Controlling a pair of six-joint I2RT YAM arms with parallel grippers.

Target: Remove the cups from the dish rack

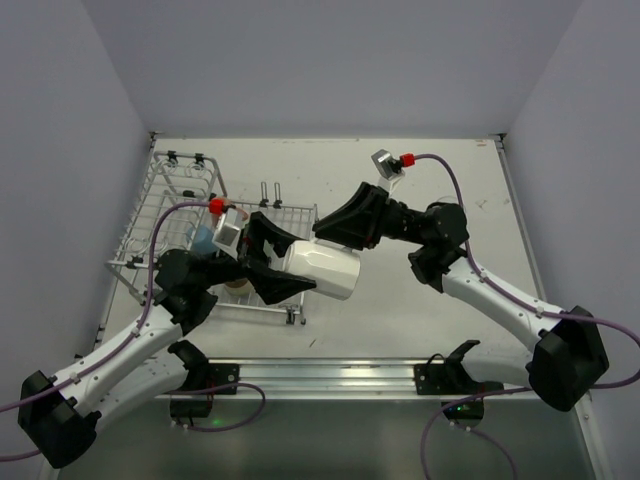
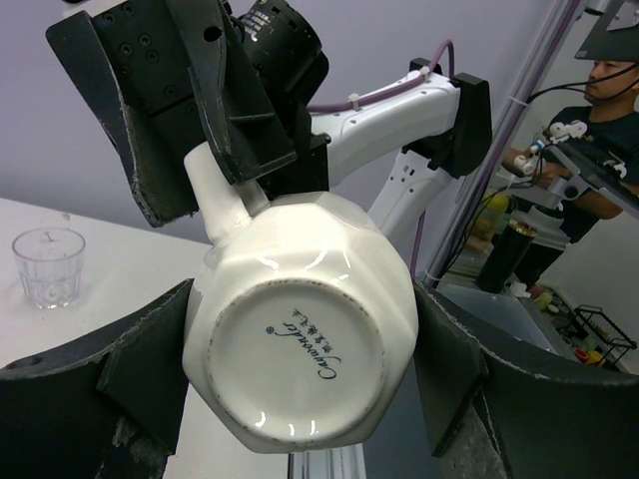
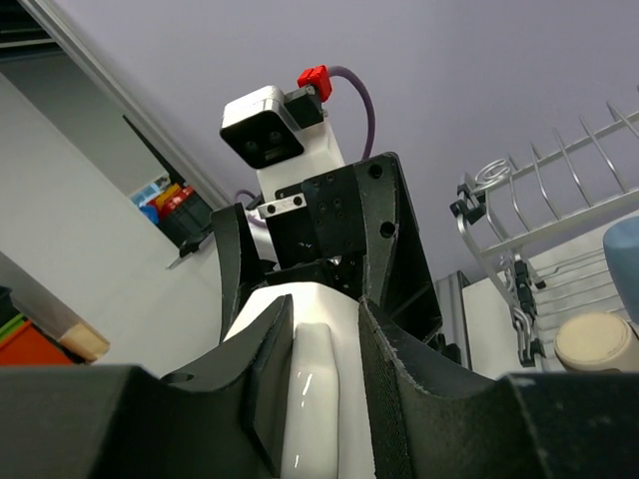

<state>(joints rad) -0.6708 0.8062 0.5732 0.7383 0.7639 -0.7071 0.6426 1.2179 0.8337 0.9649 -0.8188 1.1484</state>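
A white faceted cup (image 1: 322, 268) with a handle hangs on its side above the table, just right of the dish rack (image 1: 160, 205). My left gripper (image 1: 292, 268) is shut on its body, one finger pressed on each side, base toward the wrist camera (image 2: 300, 344). My right gripper (image 1: 338, 238) comes from the right with its pads closed on the cup's handle (image 3: 319, 399). A blue cup (image 1: 203, 240) and a cream cup (image 3: 594, 341) stay in the rack. A clear cup (image 2: 48, 264) stands on the table.
The wire rack fills the left half of the table, with prongs (image 3: 559, 190) rising near the held cup. Both arms meet over the table's middle. A metal rail (image 1: 330, 375) runs along the near edge.
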